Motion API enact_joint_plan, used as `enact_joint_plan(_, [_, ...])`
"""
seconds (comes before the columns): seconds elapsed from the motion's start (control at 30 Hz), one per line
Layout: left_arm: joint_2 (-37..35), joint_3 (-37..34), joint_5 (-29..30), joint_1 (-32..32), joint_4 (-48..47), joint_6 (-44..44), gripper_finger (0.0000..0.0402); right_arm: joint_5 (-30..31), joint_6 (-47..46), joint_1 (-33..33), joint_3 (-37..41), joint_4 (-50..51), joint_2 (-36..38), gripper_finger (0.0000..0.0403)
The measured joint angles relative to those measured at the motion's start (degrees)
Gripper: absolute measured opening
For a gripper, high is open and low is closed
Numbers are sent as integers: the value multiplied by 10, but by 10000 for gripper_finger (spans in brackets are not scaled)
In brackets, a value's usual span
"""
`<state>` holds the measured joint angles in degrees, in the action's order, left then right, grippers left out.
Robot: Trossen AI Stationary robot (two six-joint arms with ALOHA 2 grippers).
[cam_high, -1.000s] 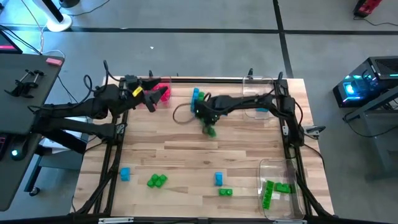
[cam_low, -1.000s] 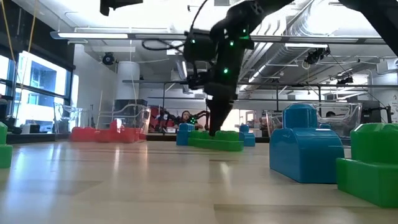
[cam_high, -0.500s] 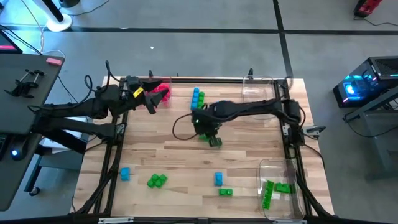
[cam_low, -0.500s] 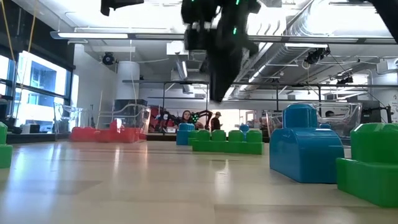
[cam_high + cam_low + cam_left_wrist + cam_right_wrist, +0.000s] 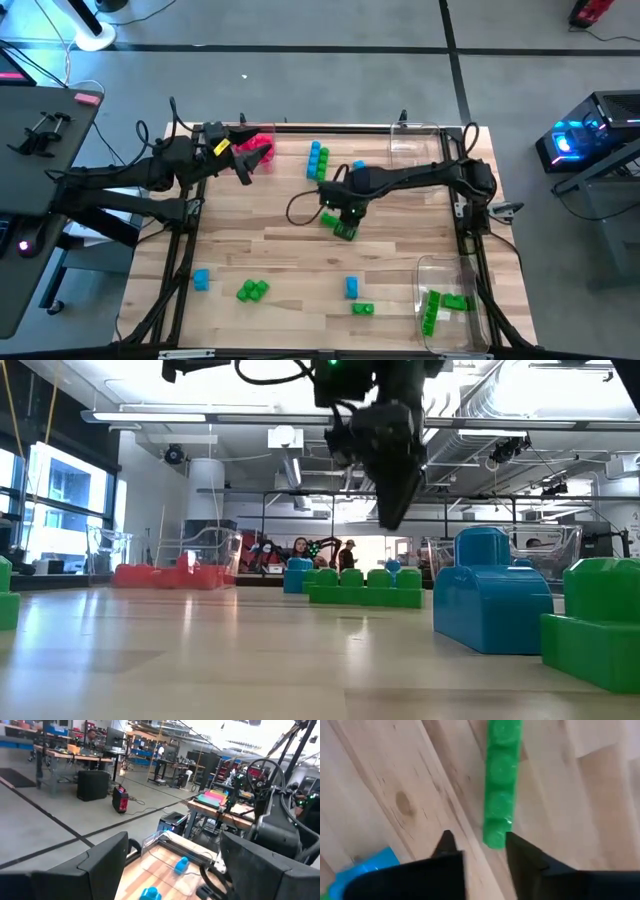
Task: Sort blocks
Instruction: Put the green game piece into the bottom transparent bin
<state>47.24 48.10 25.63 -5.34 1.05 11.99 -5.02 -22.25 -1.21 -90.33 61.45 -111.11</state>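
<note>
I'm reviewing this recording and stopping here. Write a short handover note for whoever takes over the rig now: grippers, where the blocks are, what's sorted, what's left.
Right gripper: above the table's middle, over a green bar that lies on the wood; fingers slightly apart, nothing held.
Left gripper: open, empty, waiting by the red blocks at the far left.
Done: several green blocks lie in the clear tray at the near right.
Left: the green bar, a blue stack at the far middle, and along the near edge a blue block, a green cluster, a blue block and a green block.
</note>
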Motion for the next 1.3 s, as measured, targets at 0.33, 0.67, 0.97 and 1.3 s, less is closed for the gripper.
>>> enact_joint_plan(0.33, [0, 0, 0, 0, -5, -17, 300, 11, -38, 1, 106, -124, 0, 187])
enact_joint_plan(0.67, [0, 0, 1, 0, -4, -16, 300, 35, -26, -3, 207, -213, 4, 180])
enact_joint_plan(0.97, [0, 0, 20, 0, 1, 19, 300, 45, 65, -6, 180, -186, 0, 16])
enact_joint_plan(1.3, [0, 0, 22, -12, 1, 8, 300, 121, 170, -18, -10, 5, 14, 6])
